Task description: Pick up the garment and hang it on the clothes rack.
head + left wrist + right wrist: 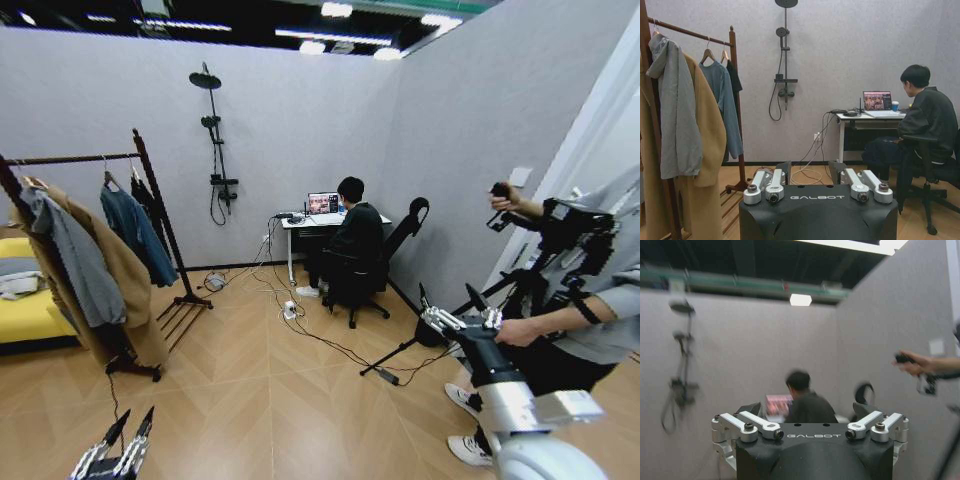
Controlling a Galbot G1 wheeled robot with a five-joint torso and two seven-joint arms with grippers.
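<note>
Room with grey walls and a wood-plank floor (270,400). Clothes rack (160,215) stands at the left of the head view: dark reddish-brown, round horizontal bar, slanted posts with knob tops, slatted base on the floor. Hanging along the bar, from the near end to the far: a tan coat (115,290) with a grey hooded garment (75,260) draped over it, then a teal long-sleeved sweater (135,235), then the garment (150,205), a black shirt on a light wooden hanger, at the far end just beside the post. From the left wrist view the black shirt (733,80) shows as a narrow dark strip between sweater and post; any print on it cannot be made out.

Yellow seat (25,310) sits behind the rack at the left edge. A shower fitting (215,140) is on the back wall.

Right gripper (455,318) is raised at the right, well apart from the rack; fingers spread, nothing between them. Left gripper (125,440) is low at the bottom edge, fingers parted and empty, aimed past the rack's right side toward the back wall, well short of the rack.
</note>
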